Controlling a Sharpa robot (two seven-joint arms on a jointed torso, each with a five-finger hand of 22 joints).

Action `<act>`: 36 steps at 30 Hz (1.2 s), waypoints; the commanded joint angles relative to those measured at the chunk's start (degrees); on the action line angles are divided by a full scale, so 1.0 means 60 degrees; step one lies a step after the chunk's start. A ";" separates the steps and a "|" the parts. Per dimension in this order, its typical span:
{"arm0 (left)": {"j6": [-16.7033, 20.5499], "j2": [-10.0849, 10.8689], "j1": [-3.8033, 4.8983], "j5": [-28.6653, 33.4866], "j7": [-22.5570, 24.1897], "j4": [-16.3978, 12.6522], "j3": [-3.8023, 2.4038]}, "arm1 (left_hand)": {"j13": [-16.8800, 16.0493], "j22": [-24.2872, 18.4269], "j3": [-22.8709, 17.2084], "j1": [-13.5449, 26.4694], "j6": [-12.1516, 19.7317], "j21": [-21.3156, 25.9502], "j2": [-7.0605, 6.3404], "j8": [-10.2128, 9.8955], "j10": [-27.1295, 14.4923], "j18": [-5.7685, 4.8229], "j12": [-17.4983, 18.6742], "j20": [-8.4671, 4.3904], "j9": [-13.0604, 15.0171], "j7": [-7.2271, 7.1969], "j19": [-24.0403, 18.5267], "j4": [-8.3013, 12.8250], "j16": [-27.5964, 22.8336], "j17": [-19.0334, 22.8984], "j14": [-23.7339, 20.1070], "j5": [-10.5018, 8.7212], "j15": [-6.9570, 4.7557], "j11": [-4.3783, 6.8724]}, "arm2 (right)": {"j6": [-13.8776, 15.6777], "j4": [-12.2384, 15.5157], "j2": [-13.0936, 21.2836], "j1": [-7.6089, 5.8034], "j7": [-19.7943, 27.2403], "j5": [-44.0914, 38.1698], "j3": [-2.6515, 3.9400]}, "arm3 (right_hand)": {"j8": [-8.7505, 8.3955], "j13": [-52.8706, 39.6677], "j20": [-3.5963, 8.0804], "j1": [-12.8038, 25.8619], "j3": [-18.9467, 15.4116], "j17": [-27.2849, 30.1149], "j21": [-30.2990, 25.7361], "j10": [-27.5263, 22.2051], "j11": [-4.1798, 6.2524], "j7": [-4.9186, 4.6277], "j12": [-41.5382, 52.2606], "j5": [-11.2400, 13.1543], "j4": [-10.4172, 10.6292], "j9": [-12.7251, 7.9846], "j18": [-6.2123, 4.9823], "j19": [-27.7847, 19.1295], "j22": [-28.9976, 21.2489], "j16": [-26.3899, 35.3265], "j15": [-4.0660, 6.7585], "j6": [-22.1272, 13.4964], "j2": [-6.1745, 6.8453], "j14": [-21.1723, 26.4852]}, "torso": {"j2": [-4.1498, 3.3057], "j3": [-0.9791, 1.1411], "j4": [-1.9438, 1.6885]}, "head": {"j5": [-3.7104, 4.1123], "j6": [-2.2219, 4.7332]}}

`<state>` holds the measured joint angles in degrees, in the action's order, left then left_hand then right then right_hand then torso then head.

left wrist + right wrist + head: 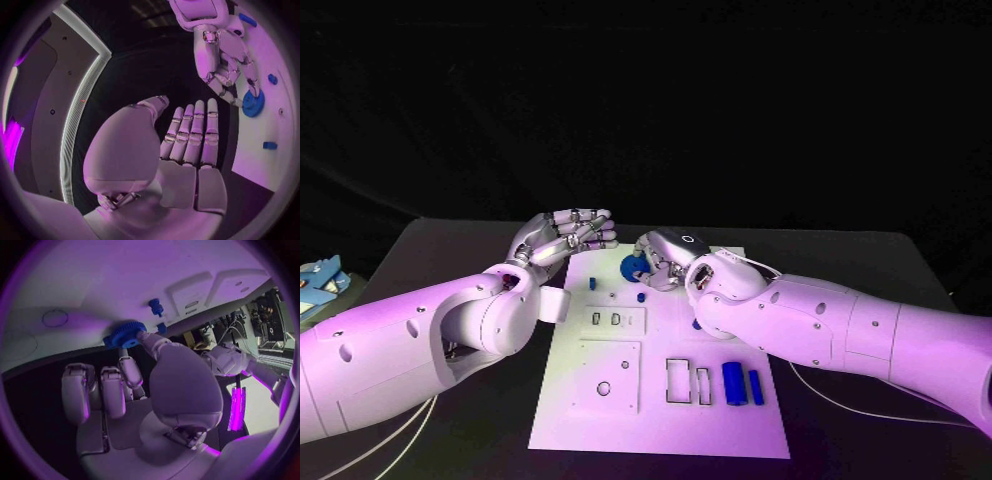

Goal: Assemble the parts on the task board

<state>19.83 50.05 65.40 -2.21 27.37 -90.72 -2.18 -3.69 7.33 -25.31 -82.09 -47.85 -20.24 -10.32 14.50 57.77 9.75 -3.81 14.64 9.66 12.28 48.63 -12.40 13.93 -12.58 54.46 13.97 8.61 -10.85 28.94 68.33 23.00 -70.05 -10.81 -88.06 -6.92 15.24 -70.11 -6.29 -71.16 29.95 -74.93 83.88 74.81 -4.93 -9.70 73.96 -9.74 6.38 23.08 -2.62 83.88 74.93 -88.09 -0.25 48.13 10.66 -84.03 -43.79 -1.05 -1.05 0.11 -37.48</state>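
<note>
This looks like a robotics lab or test station set up for recording. A black table (877, 250) fills the lower part of the head view, and a black backdrop closes off the whole upper half. At the middle of the table lies a white task board (661, 420) with cut-out slots and small blue parts (733, 382). In the right wrist view, equipment with hanging cables (234, 325) shows at the upper right.

worktop (877, 260): black, flat, carries everything | blue and white thing (320, 277): at the worktop's far left edge, too cut off to name
</note>
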 commanded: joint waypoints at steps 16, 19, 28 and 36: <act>-0.0153 -0.0016 0.0010 0.0008 0.0017 0.0013 -0.0006 | -0.0003 -0.0026 -0.0077 0.0111 -0.0006 0.0068 -0.0013 -0.0056 -0.0040 0.0115 0.0024 0.0006 -0.0022 0.0333 -0.0059 0.0033 -0.0050 -0.0019 -0.0043 -0.0052 0.0008 -0.0050 | -0.0169 0.0114 0.0195 0.0001 0.0059 0.0257 0.0002 | -0.0472 -0.0041 -0.0195 0.0378 -0.0583 -0.1425 -0.0073 -0.0123 -0.0109 -0.0128 -0.0018 -0.0021 0.0352 -0.0098 0.0054 -0.0028 0.1224 -0.0007 -0.0189 -0.0407 0.0200 -0.0750 | 0.0003 0.0018 0.0002 | -0.0002 -0.0020; -0.0148 -0.0010 0.0010 0.0008 0.0018 0.0019 -0.0006 | -0.0003 -0.0026 -0.0077 0.0111 -0.0006 0.0068 -0.0013 -0.0056 -0.0040 0.0115 0.0024 0.0006 -0.0022 0.0333 -0.0059 0.0033 -0.0050 -0.0019 -0.0043 -0.0052 0.0008 -0.0050 | -0.0025 0.0295 0.0380 0.0000 0.0120 0.0370 0.0003 | -0.0451 -0.0083 -0.0193 0.0364 -0.0593 -0.1432 -0.0060 -0.0087 -0.0098 -0.0112 0.0021 -0.0073 0.0366 -0.0079 0.0058 -0.0013 0.1243 -0.0009 -0.0181 -0.0331 0.0164 -0.0751 | 0.0013 0.0018 0.0017 | -0.0007 -0.0010; -0.0146 0.0062 0.0009 0.0009 0.0023 0.0010 -0.0005 | -0.0003 -0.0029 -0.0080 0.0122 -0.0001 0.0070 -0.0017 -0.0060 -0.0047 0.0115 0.0026 0.0008 -0.0024 0.0338 -0.0060 0.0037 -0.0057 -0.0021 -0.0046 -0.0053 0.0011 -0.0054 | 0.0590 0.1695 0.2054 -0.0125 0.1443 0.2060 0.0076 | -0.0436 -0.0174 -0.0160 0.0128 -0.0492 -0.1432 -0.0063 -0.0010 -0.0052 -0.0076 0.0100 -0.0338 0.0282 -0.0029 0.0058 -0.0006 0.1259 -0.0010 -0.0141 -0.0136 -0.0006 -0.0751 | 0.0035 0.0020 0.0067 | 0.0062 0.0098; -0.0142 0.0175 0.0009 0.0010 0.0028 -0.0034 -0.0003 | -0.0003 -0.0030 -0.0083 0.0125 -0.0002 0.0070 -0.0016 -0.0061 -0.0046 0.0115 0.0024 0.0009 -0.0024 0.0336 -0.0060 0.0039 -0.0059 -0.0022 -0.0046 -0.0052 0.0012 -0.0054 | -0.0416 0.2417 0.3738 -0.0445 0.2524 0.3425 0.0102 | -0.0454 -0.0238 -0.0149 -0.0079 -0.0510 -0.1550 -0.0042 0.0032 -0.0047 -0.0069 0.0152 -0.0411 0.0027 -0.0004 0.0068 0.0017 0.1300 -0.0045 -0.0135 -0.0049 0.0185 -0.0778 | 0.0095 0.0066 0.0202 | 0.0024 0.0094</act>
<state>19.83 51.07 65.40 -2.21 27.19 -90.71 -2.16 -3.69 7.20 -25.54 -81.87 -47.85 -20.02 -10.55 14.50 57.55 9.74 -3.81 14.64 9.60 12.28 48.63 -12.17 13.93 -12.62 54.46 13.97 8.61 -11.07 29.63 82.32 45.08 -72.74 -0.40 -72.95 -6.27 12.61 -71.55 -7.30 -71.44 26.74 -74.91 83.70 74.94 -5.22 -10.24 74.86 -11.97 6.88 22.98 -2.62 83.69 74.95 -88.08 -0.82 47.50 11.57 -84.03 -43.38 -0.75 -0.24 0.21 -36.88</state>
